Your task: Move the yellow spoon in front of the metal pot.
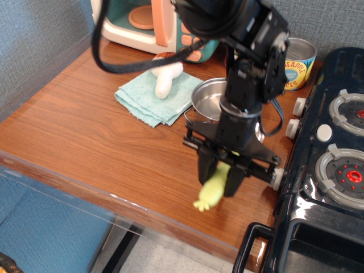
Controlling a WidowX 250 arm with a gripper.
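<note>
My gripper is shut on the yellow spoon. Its pale yellow-green end hangs down from between the fingers, notched tip lowest, just above the wooden table near the front edge. The spoon's other end is hidden inside the gripper. The metal pot stands behind the gripper, towards the back of the table; the arm covers its right half. The gripper and spoon are in front of the pot, a little to its right.
A teal cloth with a white mushroom lies left of the pot. A toy microwave and a pineapple can stand at the back. A black toy stove borders the table's right side. The table's front edge is close below the spoon.
</note>
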